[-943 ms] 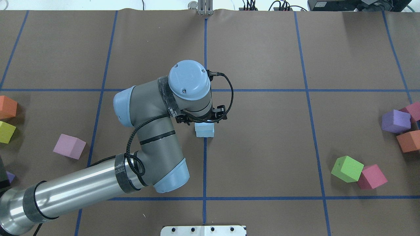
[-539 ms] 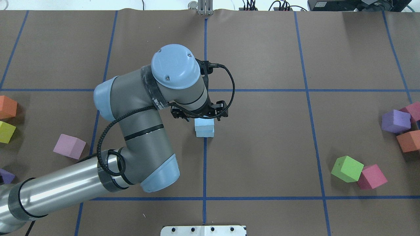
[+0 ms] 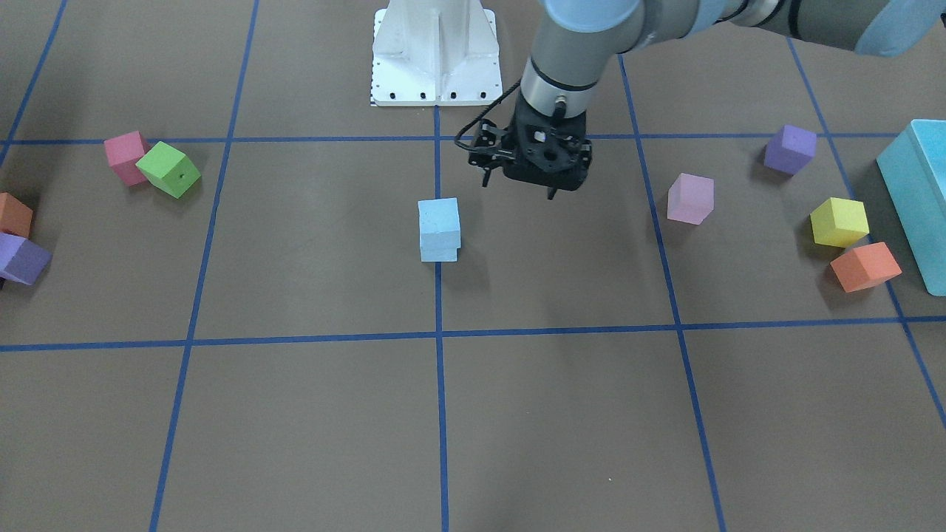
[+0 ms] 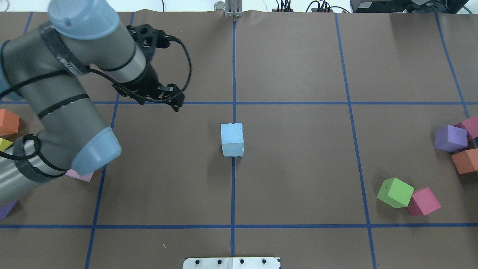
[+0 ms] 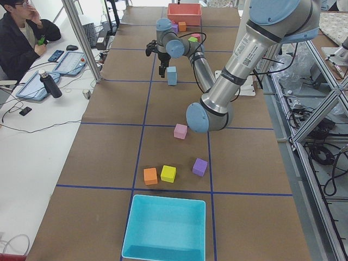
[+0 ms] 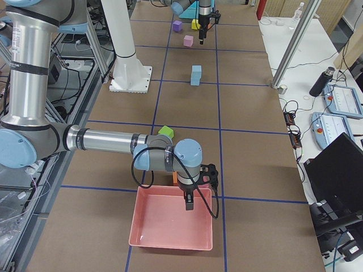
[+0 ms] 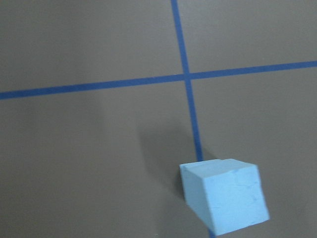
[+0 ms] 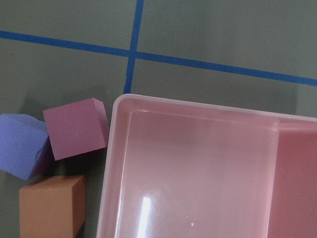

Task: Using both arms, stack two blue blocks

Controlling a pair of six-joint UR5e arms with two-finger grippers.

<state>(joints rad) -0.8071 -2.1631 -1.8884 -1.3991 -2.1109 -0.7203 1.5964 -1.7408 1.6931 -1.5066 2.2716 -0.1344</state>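
The two pale blue blocks stand stacked at the table's centre on the blue line: the top block (image 4: 231, 134) sits on the bottom block (image 4: 233, 152). The stack also shows in the front view (image 3: 439, 229) and in the left wrist view (image 7: 225, 201). My left gripper (image 4: 170, 99) is open and empty, raised and off to the left of the stack; it also shows in the front view (image 3: 517, 188). My right gripper (image 6: 190, 201) hangs empty over a pink tray (image 6: 170, 232), seen only from the side, so I cannot tell whether it is open.
Green (image 4: 395, 192), red-pink (image 4: 423, 201), purple (image 4: 450, 138) and orange (image 4: 465, 160) cubes lie at the right. A pink cube (image 3: 690, 198), a yellow cube (image 3: 839, 222) and a large teal tray (image 3: 916, 192) lie on my left side.
My left gripper has left the top blue block, risen and swung well to the left and farther back. The stack stands alone and has not moved.
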